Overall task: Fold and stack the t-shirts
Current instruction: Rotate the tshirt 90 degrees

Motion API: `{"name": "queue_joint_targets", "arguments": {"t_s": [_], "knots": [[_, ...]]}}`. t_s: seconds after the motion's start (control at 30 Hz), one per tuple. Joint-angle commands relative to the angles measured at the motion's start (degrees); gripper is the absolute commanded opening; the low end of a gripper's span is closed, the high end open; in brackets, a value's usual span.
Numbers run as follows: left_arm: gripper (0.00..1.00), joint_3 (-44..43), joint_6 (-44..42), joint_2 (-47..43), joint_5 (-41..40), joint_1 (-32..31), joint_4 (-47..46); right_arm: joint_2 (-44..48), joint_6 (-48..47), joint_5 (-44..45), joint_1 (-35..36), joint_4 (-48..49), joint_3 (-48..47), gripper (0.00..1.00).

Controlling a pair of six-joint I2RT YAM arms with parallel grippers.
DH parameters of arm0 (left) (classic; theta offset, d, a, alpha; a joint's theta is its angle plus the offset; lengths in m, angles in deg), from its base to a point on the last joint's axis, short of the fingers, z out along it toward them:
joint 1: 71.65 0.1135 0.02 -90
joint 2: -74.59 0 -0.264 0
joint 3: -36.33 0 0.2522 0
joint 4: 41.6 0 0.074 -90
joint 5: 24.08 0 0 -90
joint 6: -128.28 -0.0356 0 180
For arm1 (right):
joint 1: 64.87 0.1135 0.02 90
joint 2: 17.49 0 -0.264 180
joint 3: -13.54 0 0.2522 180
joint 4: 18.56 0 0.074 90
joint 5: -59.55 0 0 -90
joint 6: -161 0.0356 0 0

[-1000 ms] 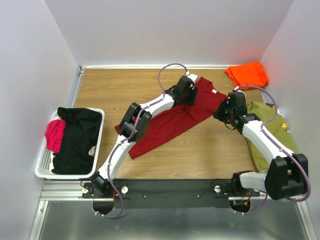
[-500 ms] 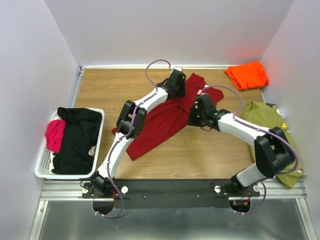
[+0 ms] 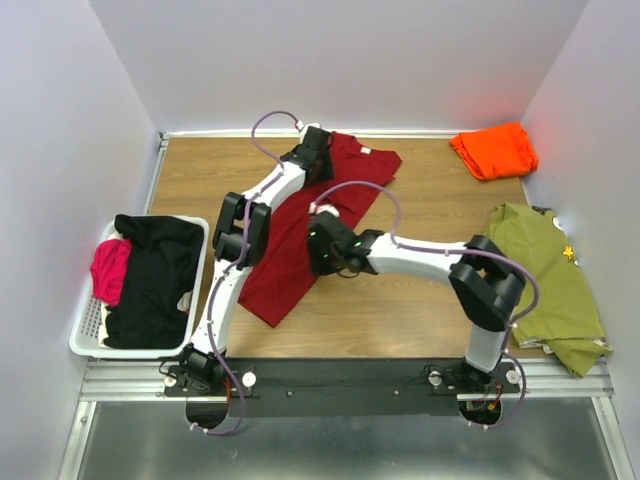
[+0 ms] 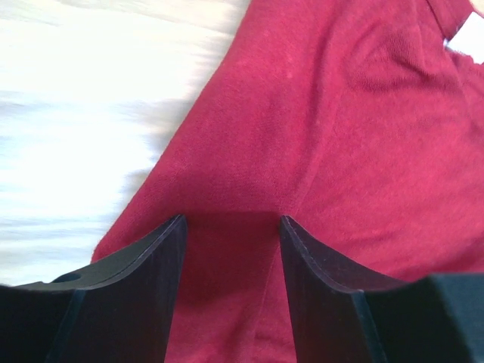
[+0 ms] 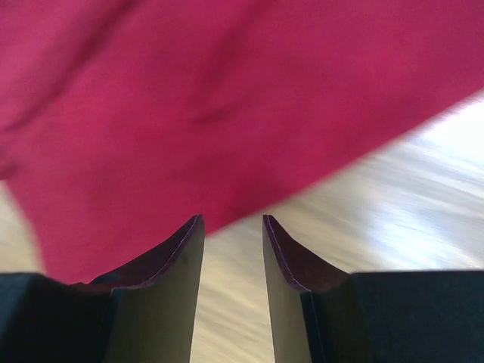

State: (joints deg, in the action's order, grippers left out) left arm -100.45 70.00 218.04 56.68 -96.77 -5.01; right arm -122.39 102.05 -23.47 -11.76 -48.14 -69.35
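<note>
Left jaws: roughly half apart, tips down on the dark red t-shirt (image 4: 318, 136) near its collar end, with cloth filling the gap. Creases run off the right-hand tip, but cannot tell if the cloth is pinched or just pressed flat. The white neck label (image 4: 469, 34) sits at the top right corner of that view.

Right jaws: released, with a narrow gap. Bare wood shows between them, and the shirt's edge lies just beyond the tips (view smeared, so probably moving fast).

Change over the last second: the left arm swung toward the far left and the shirt went with it. Its collar end is now near the back wall, and the body runs down-left across the surface (image 3: 420, 300). The right arm crossed over from beside the olive t-shirt (image 3: 545, 270) to the red shirt's right edge, mid-surface.

Likely meaning: the shirt is being dragged and straightened for folding, and the fold itself has not begun.

The orange t-shirt (image 3: 493, 150) sits folded in the far right corner, well apart. A basket (image 3: 85, 340) of black and pink clothes is at left.
</note>
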Motion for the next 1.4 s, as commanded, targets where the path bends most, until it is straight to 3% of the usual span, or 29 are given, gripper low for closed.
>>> {"name": "queue_joint_targets", "arguments": {"t_s": [0.0,0.13,0.57,0.93,1.13,1.37], "knots": [[0.61,4.62,-4.73,-7.21,-1.32,1.22,-1.99,-5.21,-0.2,1.89,6.56,0.43,-7.58,0.45],[0.61,12.09,-6.76,-14.69,0.01,1.66,-8.85,-8.47,-0.99,2.07,9.56,0.26,-10.94,0.45],[0.61,21.15,-8.7,-24.01,-2.98,5.0,-9.73,-15.69,-1.87,3.56,12.9,-0.27,-11.22,0.45],[0.62,25.55,-8.7,-27.18,-3.77,5.44,-9.91,-0.59,8.05,5.76,13.26,-1.32,16.0,0.45],[0.61,27.66,-8.61,-28.5,-4.04,5.44,-10.52,7.68,14.73,4.36,14.13,-2.03,26.48,0.44],[0.61,29.59,-7.82,-29.02,-4.04,5.44,-10.26,21.21,24.04,5.14,14.75,-9.21,37.47,0.44]]}}
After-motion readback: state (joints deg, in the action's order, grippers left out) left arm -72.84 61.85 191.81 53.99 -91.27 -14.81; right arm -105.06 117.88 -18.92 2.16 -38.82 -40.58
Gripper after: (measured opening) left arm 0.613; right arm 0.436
